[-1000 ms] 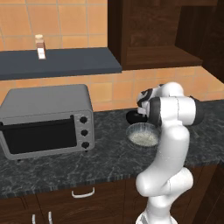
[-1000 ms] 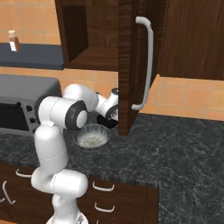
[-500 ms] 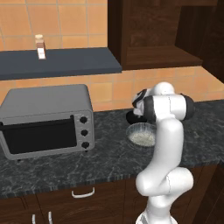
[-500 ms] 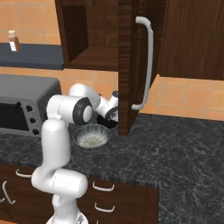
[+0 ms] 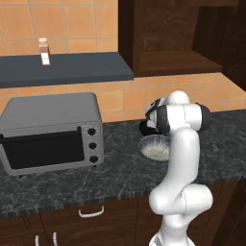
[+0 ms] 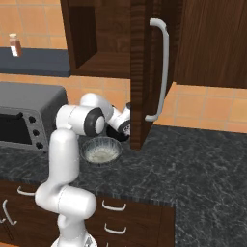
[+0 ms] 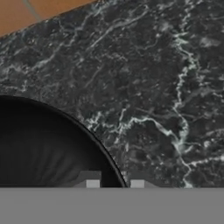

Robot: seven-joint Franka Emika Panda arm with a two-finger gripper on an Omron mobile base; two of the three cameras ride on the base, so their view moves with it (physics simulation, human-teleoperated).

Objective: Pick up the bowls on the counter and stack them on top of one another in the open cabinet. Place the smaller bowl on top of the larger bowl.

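The smaller bowl point(image 7: 43, 148), glossy black, sits on the dark marbled counter point(image 7: 153, 87) at the lower left of the hand view. My gripper point(image 7: 113, 181) straddles its rim, one fingertip inside and one outside, standing close together and shut on the rim. From the base views the gripper point(image 5: 151, 120) hangs low over the black bowl point(image 5: 145, 129) near the back wall. Just in front lies the larger bowl point(image 5: 154, 148), grey and speckled with a pale inside point(image 6: 100, 150). Above, the open cabinet point(image 5: 178, 62) shows its wooden shelf board point(image 6: 103, 62).
The cabinet's open door point(image 6: 142, 72) with a pale handle hangs right beside the hand. A grey toaster oven point(image 5: 48, 132) stands on the counter to the left. A blue-grey wall shelf point(image 5: 62, 67) above it carries a small bottle point(image 5: 44, 51).
The arm has shifted slightly and the hand has settled lower onto the black bowl. Both bowls stay where they were.
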